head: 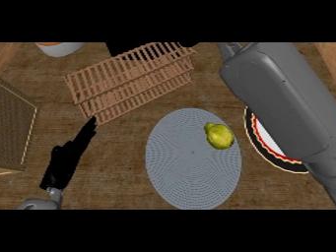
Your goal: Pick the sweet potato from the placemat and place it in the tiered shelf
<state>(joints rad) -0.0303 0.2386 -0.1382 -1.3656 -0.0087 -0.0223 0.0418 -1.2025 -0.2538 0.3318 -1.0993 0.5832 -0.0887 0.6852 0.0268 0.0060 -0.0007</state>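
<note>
Head view: the brown wooden surface [119, 187] fills the whole scene. The mat [188, 172] is the round grey thing in the middle, and I will say where everything else is from it.

The right arm [280, 103] is big and grey. It comes in from the low right corner, goes past the right side of the mat and on to the top edge, over a plate [272, 152] with a dark rim that lies just right of the mat. The right robot hand does not show, so I cannot tell how it is.

A box [3, 128] stands far left of the mat. The shelf [130, 78] is made of wooden slats and sits up and to the left of the mat, very near its top edge. A white bowl [57, 47] peeks in far up and left.

The left robot hand [65, 162] is left of the mat, apart from it. Its fingers are straight and point up toward the shelf. It holds nothing.

The potato [219, 136] is small and yellow. It lies on the mat, near the mat's upper right edge. Its long side points mostly up and down, tipped a little.

The potato is right of the left robot hand, across the mat. The right arm is much nearer to it, so I think the right side should pick it up.
</note>
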